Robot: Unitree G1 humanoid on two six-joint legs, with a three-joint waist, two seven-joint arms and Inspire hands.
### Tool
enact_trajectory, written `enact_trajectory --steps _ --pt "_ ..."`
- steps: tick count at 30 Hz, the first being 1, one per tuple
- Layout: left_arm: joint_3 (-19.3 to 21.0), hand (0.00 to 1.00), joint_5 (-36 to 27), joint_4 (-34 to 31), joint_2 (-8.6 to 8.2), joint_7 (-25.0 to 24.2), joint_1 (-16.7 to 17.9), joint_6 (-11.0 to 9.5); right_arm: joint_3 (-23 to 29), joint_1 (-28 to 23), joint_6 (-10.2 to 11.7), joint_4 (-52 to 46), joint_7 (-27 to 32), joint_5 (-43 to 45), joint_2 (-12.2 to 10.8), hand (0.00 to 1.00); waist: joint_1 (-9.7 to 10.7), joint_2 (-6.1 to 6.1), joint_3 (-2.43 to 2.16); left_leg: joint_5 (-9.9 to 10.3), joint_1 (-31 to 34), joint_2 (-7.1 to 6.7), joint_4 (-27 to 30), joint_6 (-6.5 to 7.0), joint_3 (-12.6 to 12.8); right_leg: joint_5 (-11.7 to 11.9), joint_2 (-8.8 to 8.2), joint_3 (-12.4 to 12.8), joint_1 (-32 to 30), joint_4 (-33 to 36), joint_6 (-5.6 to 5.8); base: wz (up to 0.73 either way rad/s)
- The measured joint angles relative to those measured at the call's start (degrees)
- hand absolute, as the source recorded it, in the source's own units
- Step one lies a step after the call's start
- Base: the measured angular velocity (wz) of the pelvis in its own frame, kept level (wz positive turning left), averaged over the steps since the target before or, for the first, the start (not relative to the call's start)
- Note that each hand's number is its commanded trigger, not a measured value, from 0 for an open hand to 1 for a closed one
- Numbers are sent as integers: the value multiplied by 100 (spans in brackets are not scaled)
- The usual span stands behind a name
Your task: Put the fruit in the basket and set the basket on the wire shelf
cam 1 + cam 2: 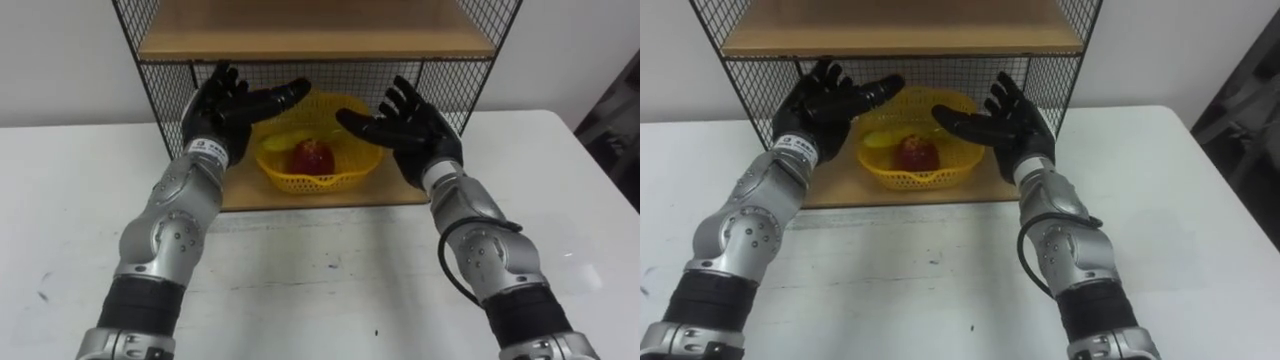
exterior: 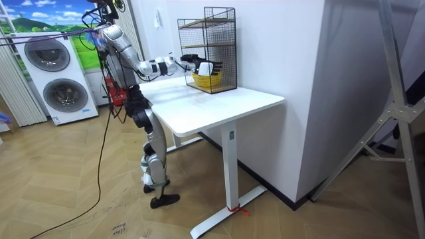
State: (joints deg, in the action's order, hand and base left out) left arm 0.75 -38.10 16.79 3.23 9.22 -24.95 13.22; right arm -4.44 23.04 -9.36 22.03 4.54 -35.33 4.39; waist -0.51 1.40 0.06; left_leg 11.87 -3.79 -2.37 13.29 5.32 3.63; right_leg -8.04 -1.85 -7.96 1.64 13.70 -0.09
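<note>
Left eye view suggests you're nearly done, only pulling back left: the yellow plastic mesh basket, holding red and yellow fruit, sits on the bottom board of the black wire shelf, while your left hand and right hand flank it, fingers spread, gripping nothing.

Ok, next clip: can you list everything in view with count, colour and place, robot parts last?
wire shelf: one, black mesh with wooden boards, at the back of the table
basket: one, yellow, on the shelf's lower board
red fruit: one, red, in the basket
yellow fruit: at least one, yellow, in the basket, left of the red fruit
table: one, white, in front of the robot
washing machines: two, white, stacked, at the room view's left
left hand: one, black, open, raised at the basket's left
right hand: one, black, open, raised at the basket's right
</note>
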Motion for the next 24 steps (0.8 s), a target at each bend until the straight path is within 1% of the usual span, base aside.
enact_trajectory --steps 4,6,8,11,13,14,15,16,18,19,21,24 --pt "10 0 144 -8 0 0 2 -1 2 -14 0 -34 1 198 1 0 -2 1 -4 0 -11 0 -7 0 0 0 1 2 10 -7 0 0" --pt "11 0 283 -89 0 0 34 -1 3 -16 0 -75 1 409 0 0 1 1 -4 0 -10 0 -9 0 3 0 2 5 8 -7 0 0" --pt "18 0 283 -176 -1 0 49 -2 3 -20 0 -116 0 536 0 0 -4 2 -5 -2 -13 1 -8 0 11 1 2 12 8 -6 -1 0" --pt "41 0 360 -217 6 -22 49 -17 4 -214 9 -444 -55 870 0 0 -34 0 -7 -5 -43 4 -9 0 35 1 5 35 29 -5 -1 -4" --pt "73 0 437 -217 4 -29 50 -19 8 -295 11 -525 -107 932 0 0 -36 0 -14 -5 -69 6 -19 0 55 1 6 51 45 2 -1 -5" --pt "92 0 517 -225 0 -74 69 -40 9 -364 11 -591 -142 1004 1 0 -45 -2 -31 -5 -87 9 -37 0 76 1 9 65 49 6 -2 -7" --pt "95 0 544 -283 1 -114 128 -71 14 -502 13 -765 -171 1044 8 0 -50 -5 -42 -10 -97 10 -55 1 85 2 9 70 51 5 -3 -5" --pt "103 0 578 -337 1 -122 172 -76 15 -561 14 -850 -190 1056 9 0 -49 -5 -43 -12 -98 10 -57 2 86 2 9 70 53 4 -3 0" --pt "106 0 632 -540 3 -131 398 -124 15 -736 24 -1059 -265 1060 16 0 -6 -6 -43 -17 -102 11 -57 -2 91 4 13 81 53 4 -6 0" --pt "106 0 643 -603 2 -133 469 -134 14 -765 24 -1098 -272 1068 14 0 7 -7 -43 -17 -101 12 -59 -2 89 4 13 78 56 3 -6 0" --pt "107 0 665 -793 -1 -185 732 -201 16 -829 52 -1217 -277 1115 18 0 26 -9 -45 -17 -93 15 -89 -2 81 4 16 66 54 3 -6 0" --pt "105 0 887 -936 23 -299 903 -203 25 -986 81 -1526 -304 1203 36 0 31 -12 -42 -20 -81 19 -130 -8 77 6 22 56 35 -14 -10 0"
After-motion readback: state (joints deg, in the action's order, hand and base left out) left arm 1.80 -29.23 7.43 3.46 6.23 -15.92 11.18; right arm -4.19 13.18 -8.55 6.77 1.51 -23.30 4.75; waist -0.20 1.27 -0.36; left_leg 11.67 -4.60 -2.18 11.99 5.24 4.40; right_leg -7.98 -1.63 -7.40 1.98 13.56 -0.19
